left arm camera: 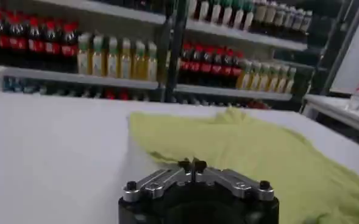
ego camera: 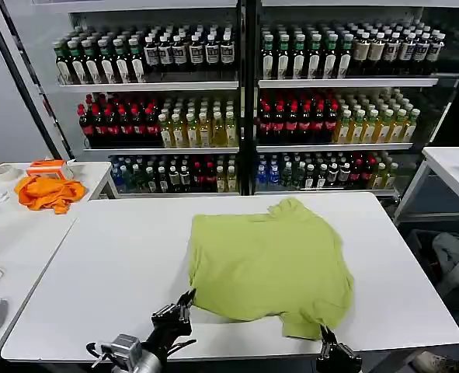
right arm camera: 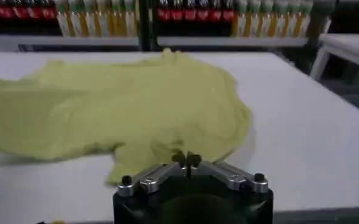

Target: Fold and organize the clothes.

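Observation:
The clothes are one lime-green T-shirt point(ego camera: 268, 260) lying loosely spread on the white table point(ego camera: 120, 264), its collar end toward the right. My left gripper point(ego camera: 186, 299) hovers low at the shirt's near-left corner, shut, with the cloth between its tips. In the left wrist view the left gripper point(left arm camera: 192, 164) holds the edge of the T-shirt point(left arm camera: 258, 152). My right gripper point(ego camera: 325, 334) is at the near-right sleeve, also shut on the cloth. The right wrist view has the right gripper point(right arm camera: 188, 160) at the edge of the T-shirt point(right arm camera: 124, 103).
An orange cloth point(ego camera: 50, 193) and an orange box point(ego camera: 49, 167) lie on a side table at the left. Drink shelves point(ego camera: 245, 101) stand behind the table. Another white table point(ego camera: 454, 167) is at the right. Bare tabletop surrounds the shirt.

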You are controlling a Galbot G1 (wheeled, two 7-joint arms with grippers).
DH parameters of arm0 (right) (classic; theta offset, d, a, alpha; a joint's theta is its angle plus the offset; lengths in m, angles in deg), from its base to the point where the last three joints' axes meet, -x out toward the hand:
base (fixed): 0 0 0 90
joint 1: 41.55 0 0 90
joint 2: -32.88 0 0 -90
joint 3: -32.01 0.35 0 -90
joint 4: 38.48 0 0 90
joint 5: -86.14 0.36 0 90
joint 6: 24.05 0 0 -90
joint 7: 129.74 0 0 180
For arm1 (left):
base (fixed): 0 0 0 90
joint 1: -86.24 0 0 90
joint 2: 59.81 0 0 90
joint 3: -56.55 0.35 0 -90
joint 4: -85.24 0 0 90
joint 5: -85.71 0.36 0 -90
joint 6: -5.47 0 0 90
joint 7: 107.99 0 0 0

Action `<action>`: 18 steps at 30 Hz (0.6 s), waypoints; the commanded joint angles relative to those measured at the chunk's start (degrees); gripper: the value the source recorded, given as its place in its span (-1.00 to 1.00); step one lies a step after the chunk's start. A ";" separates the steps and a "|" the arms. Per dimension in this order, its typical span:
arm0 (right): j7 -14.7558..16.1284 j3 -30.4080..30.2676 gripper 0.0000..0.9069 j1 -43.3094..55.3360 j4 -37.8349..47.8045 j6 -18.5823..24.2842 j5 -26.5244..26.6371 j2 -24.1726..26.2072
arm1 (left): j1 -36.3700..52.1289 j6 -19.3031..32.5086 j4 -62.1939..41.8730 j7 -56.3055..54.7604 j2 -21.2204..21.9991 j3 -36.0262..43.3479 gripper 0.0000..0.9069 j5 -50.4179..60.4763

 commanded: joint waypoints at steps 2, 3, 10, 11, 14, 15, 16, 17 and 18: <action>1.10 4.33 -1.00 7.16 0.31 2.36 2.53 3.54 | 3.67 1.49 -0.69 0.38 -2.85 0.15 -0.96 -1.67; 1.05 4.38 -1.00 8.39 1.30 2.31 2.91 3.84 | 4.58 1.65 -1.73 0.36 -3.04 0.41 -0.96 -1.82; 0.92 3.79 -1.00 16.61 8.45 2.06 4.87 6.09 | 11.34 1.80 -7.91 -0.29 -3.28 2.82 -0.96 -4.06; 0.93 3.51 -1.00 17.59 9.36 2.03 5.02 6.25 | 12.40 1.76 -8.85 -0.42 -3.14 3.13 -0.96 -4.31; 0.79 2.42 -1.00 21.39 12.83 1.91 5.38 6.90 | 15.96 1.61 -11.41 -0.76 -2.69 4.11 -0.96 -4.27; 0.75 1.94 -1.00 23.22 14.49 1.83 5.56 7.33 | 17.18 1.65 -12.76 -0.81 -2.57 4.62 -0.96 -4.16; 0.76 1.61 -1.00 23.98 15.44 1.84 5.59 7.53 | 17.72 1.71 -13.77 -0.85 -2.52 4.96 -0.96 -4.13; 0.77 1.31 -1.00 24.26 15.99 1.90 5.60 7.75 | 18.69 1.88 -14.85 -0.93 -2.45 5.53 -0.96 -3.89; 0.75 0.51 -1.00 26.84 18.22 2.47 5.46 8.30 | 19.80 2.08 -16.08 -1.04 -2.34 6.28 -0.96 -3.53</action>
